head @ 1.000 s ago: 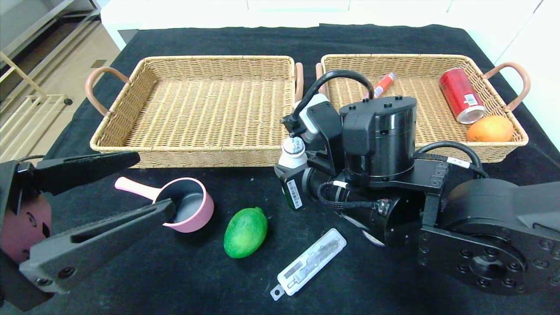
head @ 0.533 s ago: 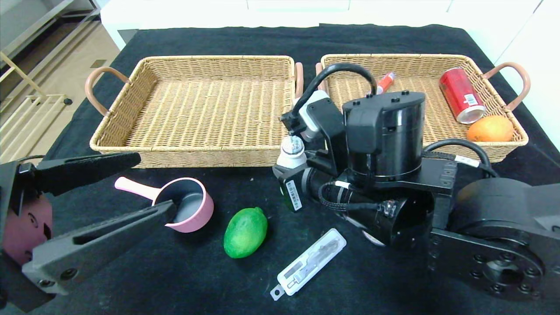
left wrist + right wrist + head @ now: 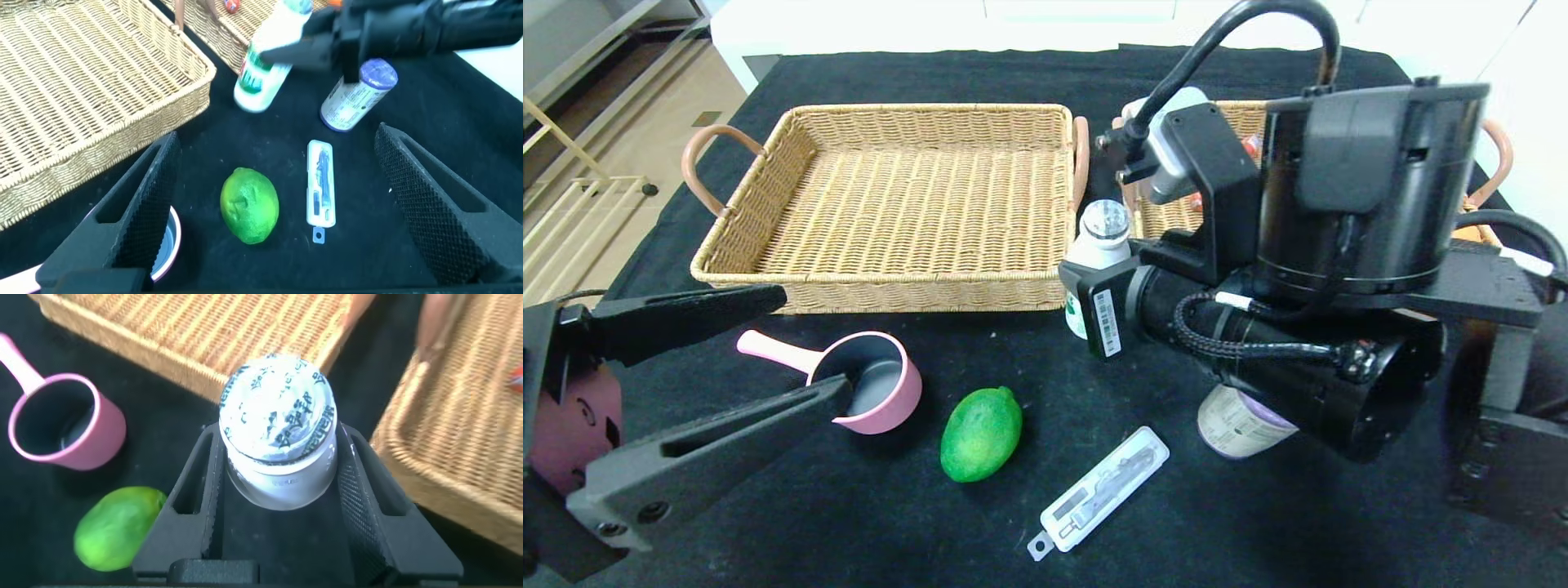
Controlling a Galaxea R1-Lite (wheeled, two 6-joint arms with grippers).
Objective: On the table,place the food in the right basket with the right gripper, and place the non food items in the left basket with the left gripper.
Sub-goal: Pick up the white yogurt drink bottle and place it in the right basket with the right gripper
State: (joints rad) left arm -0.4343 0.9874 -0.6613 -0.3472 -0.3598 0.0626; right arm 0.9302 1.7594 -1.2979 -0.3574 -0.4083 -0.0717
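I have the right hand [image 3: 278,498] clamped on a white bottle [image 3: 1099,245], its fingers [image 3: 208,490] pressed to either side just below the foil-topped cap. In the head view the bottle hangs clear of the black worktop [image 3: 866,523], near the gap between the left basket [image 3: 898,204] and the right basket [image 3: 1176,216], at their near corners. From the left wrist view the bottle [image 3: 265,61] is tilted, with the green fruit [image 3: 249,204] on the worktop under and nearer than it.

My left hand [image 3: 711,384] is held up at the near left, fingers spread wide and gripping nothing, with the pink cup [image 3: 874,384] just past its tips. The green fruit [image 3: 981,433] lies beside that cup; a clear flat packet [image 3: 1098,490] lies near the fruit, and a purple-lidded jar [image 3: 1241,425] stands upright, partly under my right arm.
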